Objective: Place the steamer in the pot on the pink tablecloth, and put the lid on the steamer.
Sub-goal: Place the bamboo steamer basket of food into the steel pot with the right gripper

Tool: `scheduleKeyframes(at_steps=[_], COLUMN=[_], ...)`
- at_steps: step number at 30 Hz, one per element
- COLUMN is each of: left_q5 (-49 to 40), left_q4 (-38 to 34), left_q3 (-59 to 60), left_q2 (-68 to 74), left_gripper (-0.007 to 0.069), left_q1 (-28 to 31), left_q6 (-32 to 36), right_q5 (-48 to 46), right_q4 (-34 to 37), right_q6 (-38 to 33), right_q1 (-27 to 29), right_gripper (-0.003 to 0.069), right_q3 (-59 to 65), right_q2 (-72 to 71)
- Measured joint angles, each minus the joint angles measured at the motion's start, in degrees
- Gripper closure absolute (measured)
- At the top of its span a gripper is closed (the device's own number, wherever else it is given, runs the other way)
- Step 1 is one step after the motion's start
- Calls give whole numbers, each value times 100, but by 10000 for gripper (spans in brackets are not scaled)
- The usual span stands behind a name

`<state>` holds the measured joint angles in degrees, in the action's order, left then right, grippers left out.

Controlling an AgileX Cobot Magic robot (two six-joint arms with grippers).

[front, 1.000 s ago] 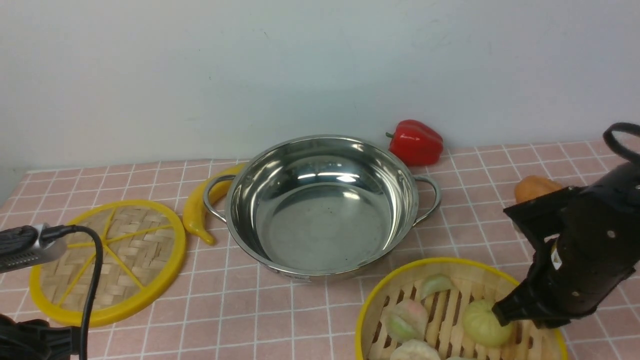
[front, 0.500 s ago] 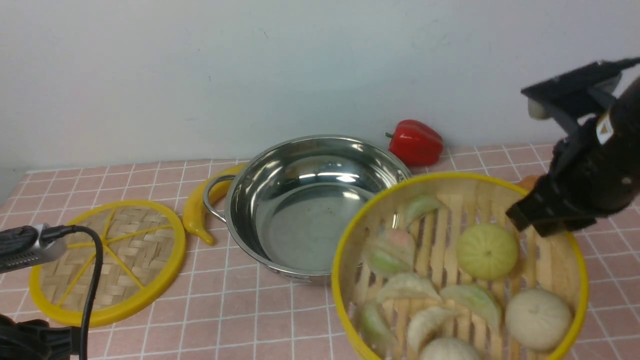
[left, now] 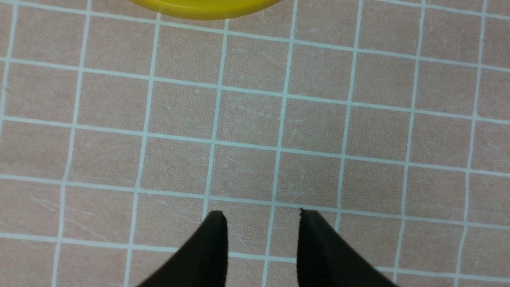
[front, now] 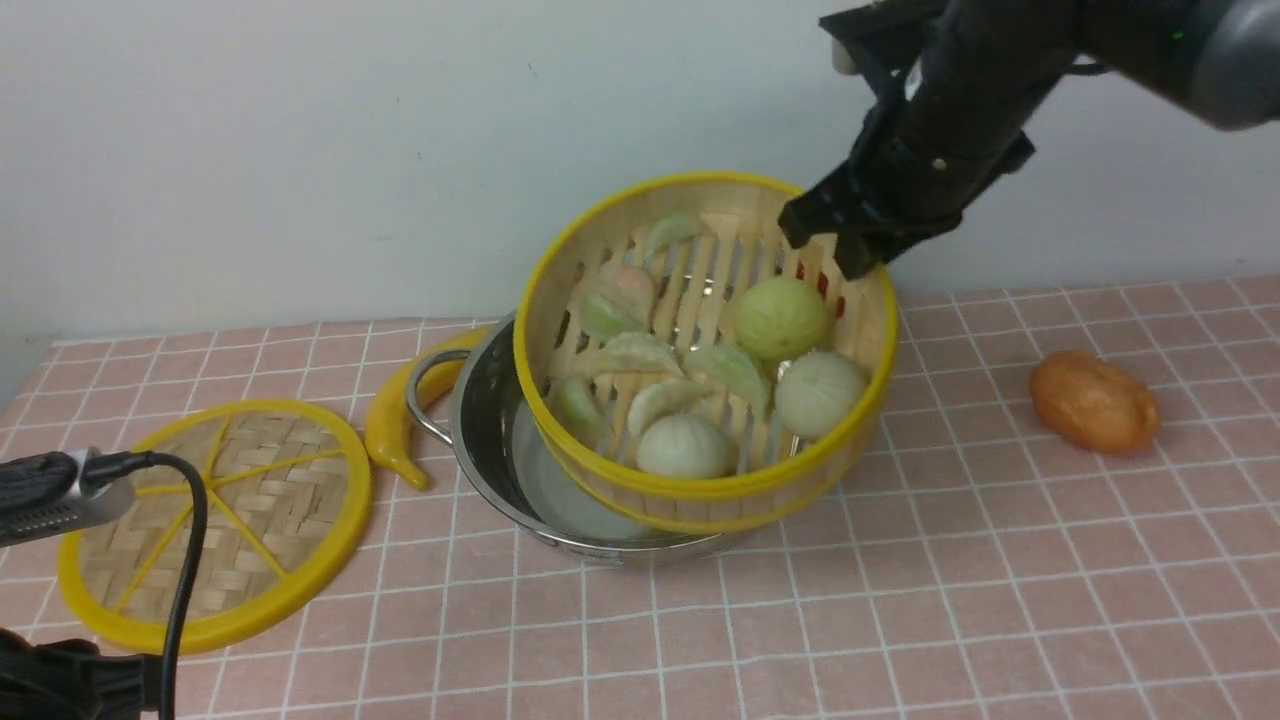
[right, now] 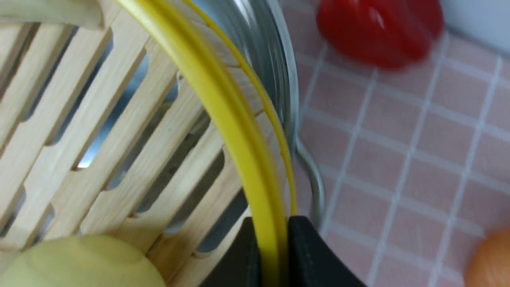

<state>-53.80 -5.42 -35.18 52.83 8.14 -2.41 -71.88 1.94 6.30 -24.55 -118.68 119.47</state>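
Note:
The steamer (front: 700, 495), a bamboo basket with yellow rim bands and toy buns and dumplings inside, hangs tilted over the steel pot (front: 480, 420), its low side still above the bowl. My right gripper (front: 845, 235) is shut on its far right rim. In the right wrist view the gripper (right: 274, 239) pinches the steamer's yellow band (right: 223, 111), with the pot wall (right: 263, 59) just beyond. The woven lid (front: 215, 520) lies flat on the pink tablecloth (front: 900, 600), left of the pot. My left gripper (left: 263, 223) hovers open and empty over the tablecloth (left: 318, 119), near the lid's rim (left: 207, 6).
A yellow toy banana (front: 395, 425) lies against the pot's left handle (front: 425, 390). An orange toy (front: 1095, 400) sits on the cloth at the right. A red pepper (right: 378, 32) lies behind the pot, hidden in the front view. A white wall closes the back.
My right gripper has lifted the steamer from the near right of the cloth and carried it left and away, over the pot. The left arm has not moved.

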Motion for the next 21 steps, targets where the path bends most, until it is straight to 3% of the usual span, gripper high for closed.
scheduleKeyframes(at_steps=[8, 21], left_q5=[5, 184], left_q4=[0, 0], left_q3=[0, 0], left_q2=[0, 0], left_gripper=[382, 382], left_q1=[0, 0], left_q6=[5, 5], right_q5=[29, 6], right_q4=[456, 533], right_q6=[0, -1], right_q1=[0, 0], right_gripper=[579, 579], right_q3=[-1584, -1632], right_q2=[1286, 2141])
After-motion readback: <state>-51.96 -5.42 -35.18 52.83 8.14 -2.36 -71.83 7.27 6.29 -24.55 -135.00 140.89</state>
